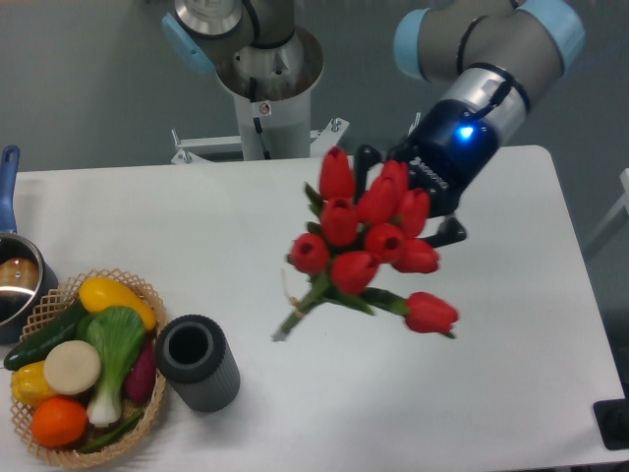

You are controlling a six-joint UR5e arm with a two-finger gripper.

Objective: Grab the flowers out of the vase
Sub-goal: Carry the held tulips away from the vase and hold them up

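Observation:
The flowers (366,246), a bunch of red tulip heads with green stems, hang in the air above the table's middle, stems pointing down-left. My gripper (408,211) is shut on the bunch from the upper right, its fingertips mostly hidden behind the blooms. The vase (198,362), a short dark grey cylinder, stands empty at the lower left, well apart from the stem ends.
A wicker basket (134,434) of vegetables sits against the vase's left side. A blue-handled metal pot (14,276) is at the far left edge. The arm's base (265,88) stands behind the table.

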